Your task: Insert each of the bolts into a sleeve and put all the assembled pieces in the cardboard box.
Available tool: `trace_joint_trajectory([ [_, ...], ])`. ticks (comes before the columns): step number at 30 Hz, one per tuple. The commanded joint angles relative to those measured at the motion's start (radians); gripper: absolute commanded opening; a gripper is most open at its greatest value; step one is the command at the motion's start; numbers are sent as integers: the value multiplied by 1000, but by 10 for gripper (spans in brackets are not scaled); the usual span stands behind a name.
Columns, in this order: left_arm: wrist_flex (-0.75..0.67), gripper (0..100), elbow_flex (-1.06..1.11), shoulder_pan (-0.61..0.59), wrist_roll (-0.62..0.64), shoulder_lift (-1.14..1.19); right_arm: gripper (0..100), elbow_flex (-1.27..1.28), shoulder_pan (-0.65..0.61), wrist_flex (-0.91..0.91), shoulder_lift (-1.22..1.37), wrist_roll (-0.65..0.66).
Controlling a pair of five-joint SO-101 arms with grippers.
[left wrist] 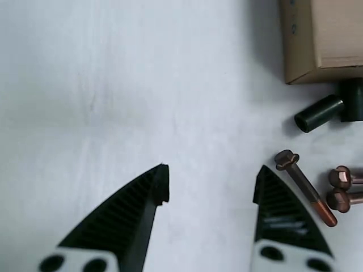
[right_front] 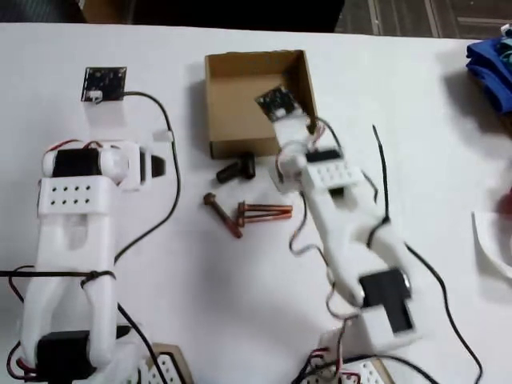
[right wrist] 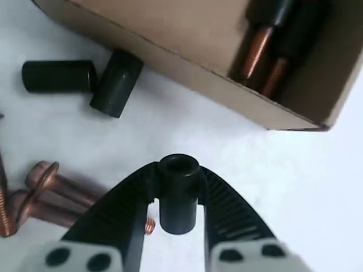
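Observation:
My right gripper (right wrist: pixel 177 178) is shut on a black sleeve (right wrist: pixel 177 212), held upright just above the table in front of the cardboard box (right wrist: pixel 170 51). Inside the box lie two assembled pieces (right wrist: pixel 272 45), copper bolts in black sleeves. Two more black sleeves (right wrist: pixel 57 76) (right wrist: pixel 116 82) lie on the table by the box wall. Three copper bolts (left wrist: pixel 303 187) (left wrist: pixel 340 178) (left wrist: pixel 337 201) lie close together near my left gripper (left wrist: pixel 212 184), which stands open over bare table with nothing between its fingers. From above, the box (right_front: pixel 220 104), loose sleeves (right_front: pixel 236 170) and bolts (right_front: pixel 264 212) sit between the arms.
A small black circuit board (right_front: pixel 104 83) with a cable is mounted on my left arm. Blue cloth (right_front: pixel 492 72) and a white object (right_front: pixel 492 248) sit at the right edge. Cables (right_front: pixel 168 200) trail across the table beside both arms.

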Motion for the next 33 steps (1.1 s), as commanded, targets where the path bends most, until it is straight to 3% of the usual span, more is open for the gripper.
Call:
trace_joint_trajectory([
  [1,6,256,-4,-5,-3,-5,20,193,18,-297,-156,3],
  [8,43,256,35,37,-5,-3,20,232,87,-417,-186,-6],
  [14,97,256,28,219,17,44,20,230,153,-421,-186,-129],
  [16,84,256,24,252,104,89,20,233,171,-421,-186,-138],
  [20,83,258,25,304,448,180,20,235,211,-418,-186,-137],
  [28,-95,255,25,439,526,313,20,236,282,-412,-188,-137],
  [33,-95,255,-35,445,822,354,20,236,302,-412,-188,-137],
])
